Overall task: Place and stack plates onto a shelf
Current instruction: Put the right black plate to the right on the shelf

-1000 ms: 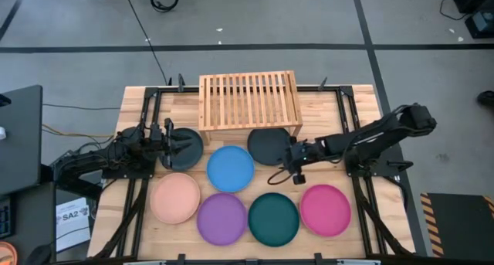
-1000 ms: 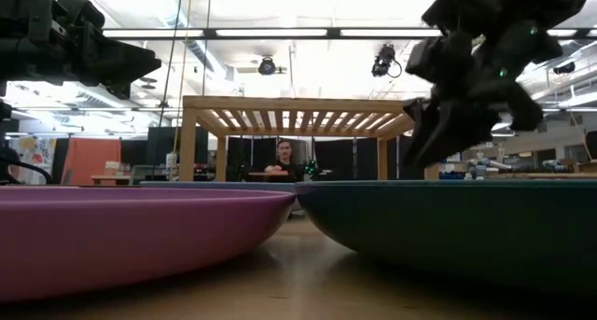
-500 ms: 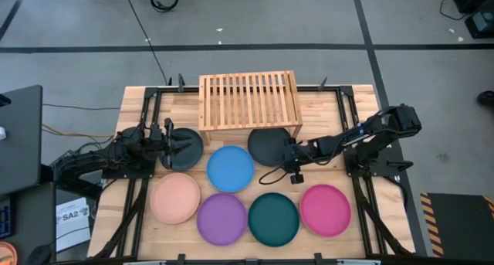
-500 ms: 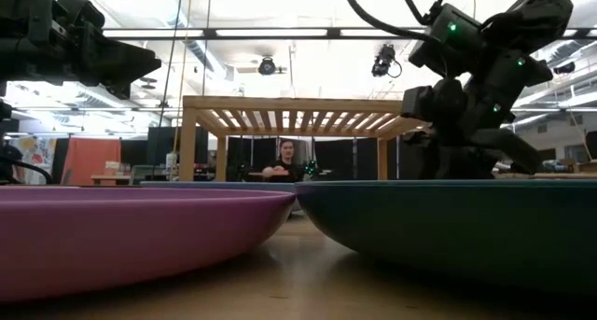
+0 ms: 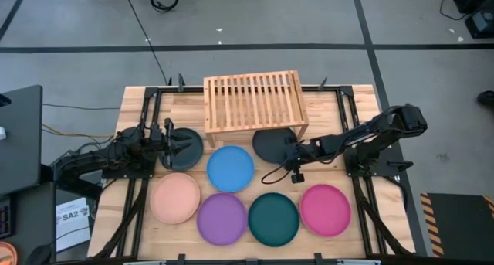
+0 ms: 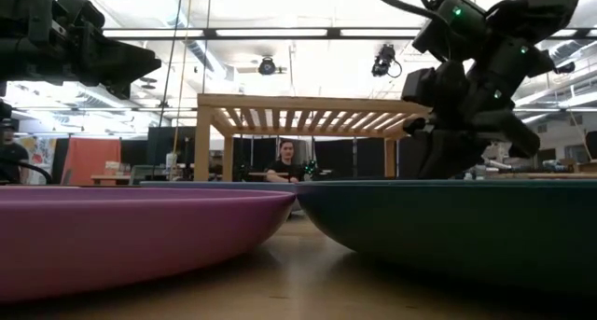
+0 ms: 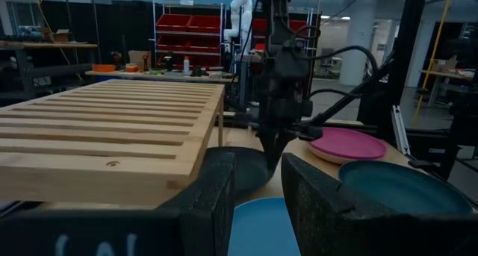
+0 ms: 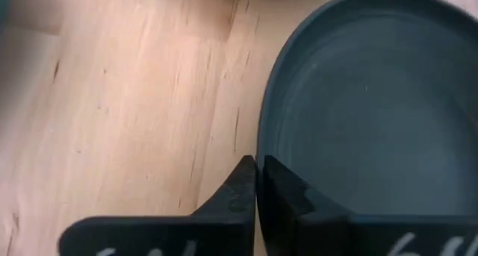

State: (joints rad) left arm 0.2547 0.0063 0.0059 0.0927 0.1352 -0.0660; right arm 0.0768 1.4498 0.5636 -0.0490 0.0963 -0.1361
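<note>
Bright overhead light, soft shadows

Ceiling strip lights [image 6: 280, 33] glare across the low view's top; the near plates [image 6: 140, 231] blur in its lower half; the left wrist view looks dim.

A: What's different from a second ago?

B: The shelf [image 5: 254, 101] has shifted a little toward the right arm's side. The right charcoal plate [image 5: 272, 145], beside the shelf's front right leg, has slid the same way with it.

A: And the right gripper [image 5: 290, 152]?

B: Its fingers [image 8: 243, 185] stood apart before; now they have come together, pinching the plate's rim on the side away from the shelf. In the low view the arm dipped behind the teal plate [image 6: 448, 229] half a second ago and has since risen slightly.
</note>
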